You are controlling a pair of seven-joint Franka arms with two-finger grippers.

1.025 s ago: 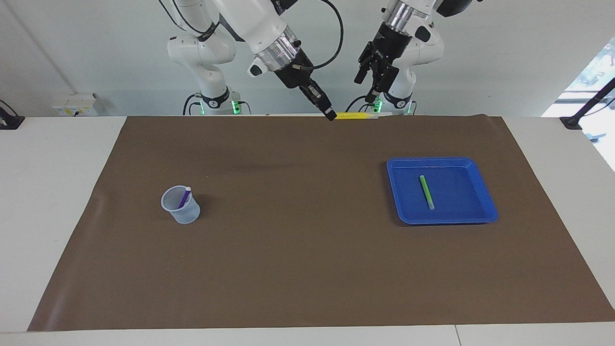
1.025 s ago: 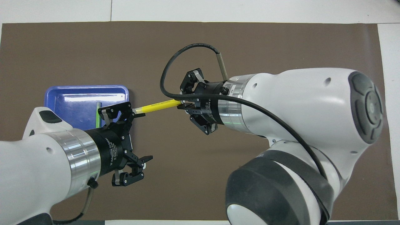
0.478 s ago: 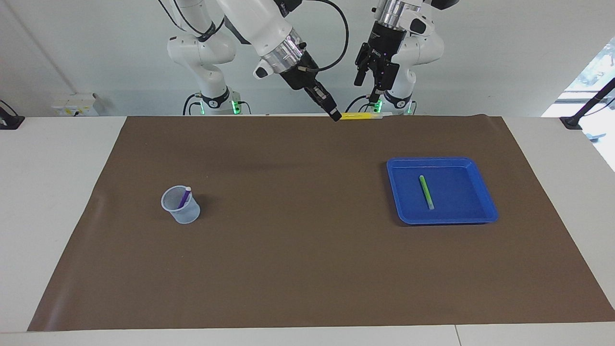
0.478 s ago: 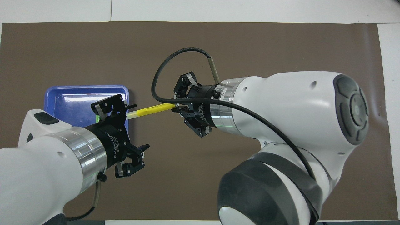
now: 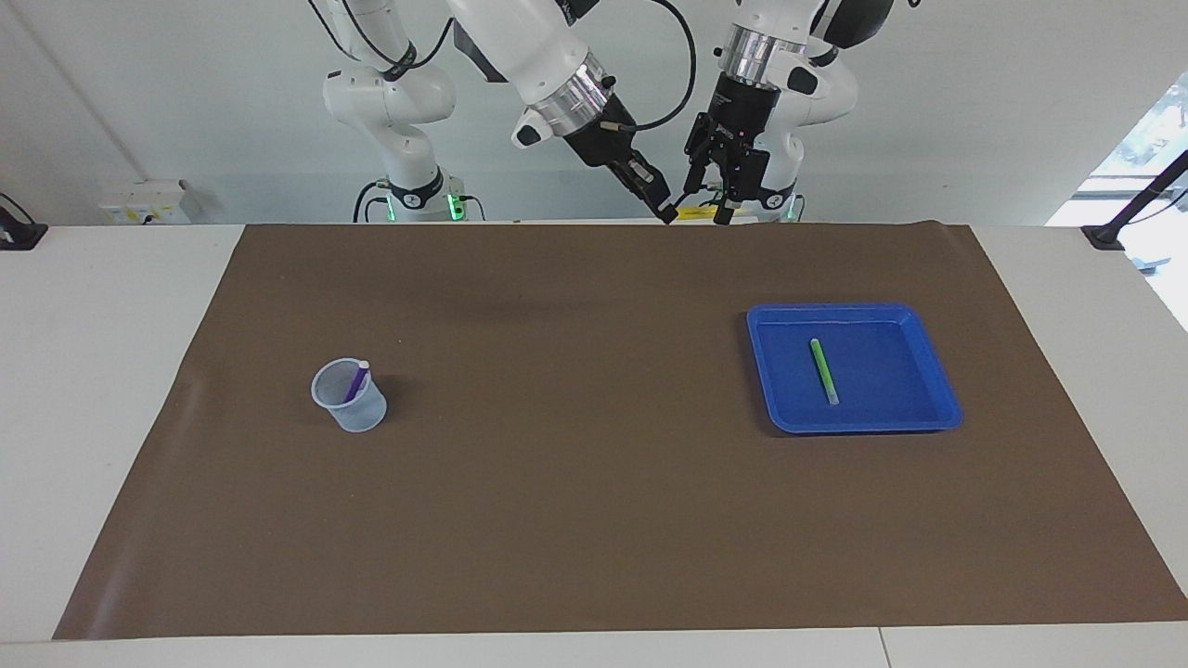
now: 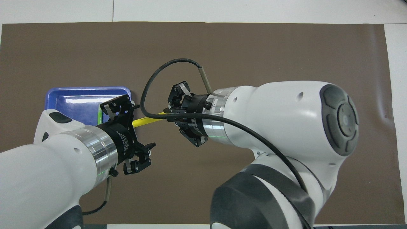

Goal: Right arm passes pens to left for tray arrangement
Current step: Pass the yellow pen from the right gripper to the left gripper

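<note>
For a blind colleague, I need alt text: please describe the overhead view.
The right gripper holds a yellow pen level above the brown mat, its free end between the open fingers of the left gripper. A blue tray with a green pen lies partly hidden under the left arm.

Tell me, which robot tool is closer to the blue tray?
Left. The left tool hangs open right beside the blue tray, around the yellow pen's free end. The right tool, shut on that pen, is over the mat's middle.
</note>
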